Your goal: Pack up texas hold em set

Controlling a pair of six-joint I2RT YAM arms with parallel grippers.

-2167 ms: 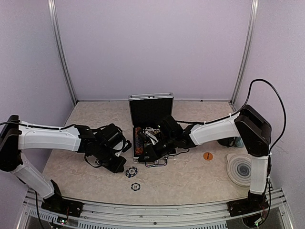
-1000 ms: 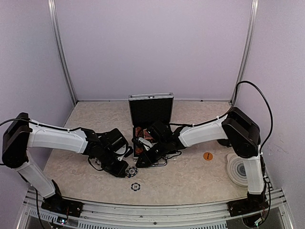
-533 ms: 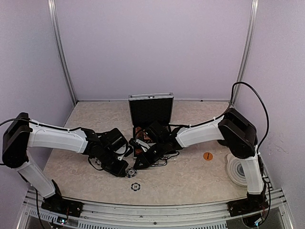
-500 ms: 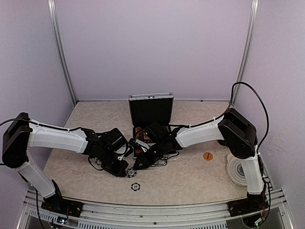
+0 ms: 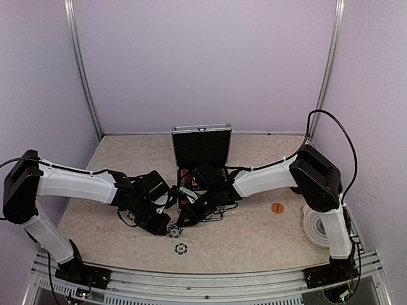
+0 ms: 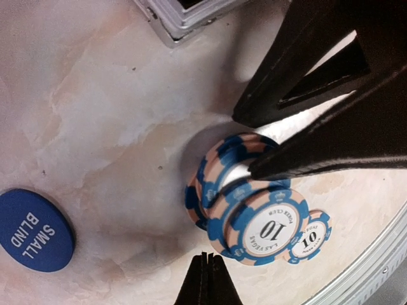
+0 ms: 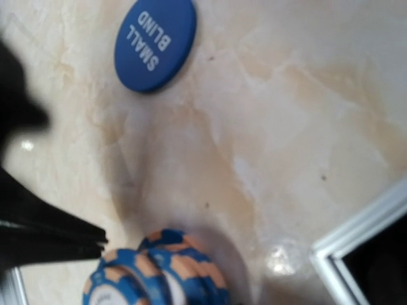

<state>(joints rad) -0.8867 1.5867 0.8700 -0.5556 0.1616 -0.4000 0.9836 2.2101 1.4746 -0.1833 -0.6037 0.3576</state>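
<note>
The silver case point(image 5: 201, 147) of the texas hold em set stands open at the table's middle. In front of it, a short stack of blue "10" chips point(image 6: 245, 210) lies tipped on its side. My right gripper point(image 5: 180, 220) pinches the back chips of the stack, with a black finger point(image 6: 318, 146) on each side. My left gripper point(image 6: 205, 259) is shut and empty, its tip just short of the stack. A single blue chip point(image 5: 181, 248) lies flat nearer the front edge. A blue "SMALL BLIND" button point(image 7: 154, 43) lies beside the stack. The case's inside is mostly hidden by the arms.
An orange round button point(image 5: 277, 208) lies right of the case, and a grey ringed coaster point(image 5: 318, 223) sits at the far right. The case's silver corner point(image 6: 184, 16) is close behind the chips. The metal front rail point(image 5: 203, 279) runs along the near edge.
My right gripper has moved down a little at the chip stack. My left gripper has barely moved beside the stack. In the last half second almost nothing moved.
</note>
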